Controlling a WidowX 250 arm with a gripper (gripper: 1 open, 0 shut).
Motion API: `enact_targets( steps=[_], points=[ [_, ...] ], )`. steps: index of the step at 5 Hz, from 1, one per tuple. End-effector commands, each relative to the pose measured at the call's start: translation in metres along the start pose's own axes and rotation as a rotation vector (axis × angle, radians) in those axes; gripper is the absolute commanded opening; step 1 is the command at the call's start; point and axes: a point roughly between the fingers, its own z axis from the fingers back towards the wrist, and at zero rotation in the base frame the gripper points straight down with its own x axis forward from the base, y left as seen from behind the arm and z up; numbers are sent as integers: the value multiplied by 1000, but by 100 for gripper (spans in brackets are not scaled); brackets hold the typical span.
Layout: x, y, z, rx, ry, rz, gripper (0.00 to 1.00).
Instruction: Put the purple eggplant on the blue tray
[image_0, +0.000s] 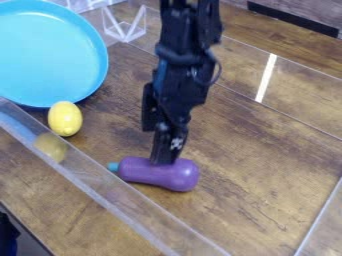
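The purple eggplant (163, 174) lies on its side on the wooden table, its teal stem cap pointing left. My black gripper (160, 130) points straight down just above it, jaws open, one fingertip (167, 150) close over the eggplant's top and nothing held. The blue tray (47, 55) sits at the upper left, well apart from both.
A yellow lemon-like ball (64, 119) rests beside the tray's lower rim. A clear plastic wall (80, 170) runs diagonally along the near left side, close to the eggplant. A white wire object (127, 22) stands behind the tray.
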Motion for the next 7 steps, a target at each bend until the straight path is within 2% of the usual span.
enact_targets(
  steps=[1,2,3,5,7],
  points=[
    [10,0,-5,27,-29,-41,100],
    [13,5,-12,30,-31,-46,100],
    [8,8,-17,9,-15,-24,0],
    [-8,11,-26,-35,22,23,0],
    [-24,15,-32,-93,66,67,0]
  ],
)
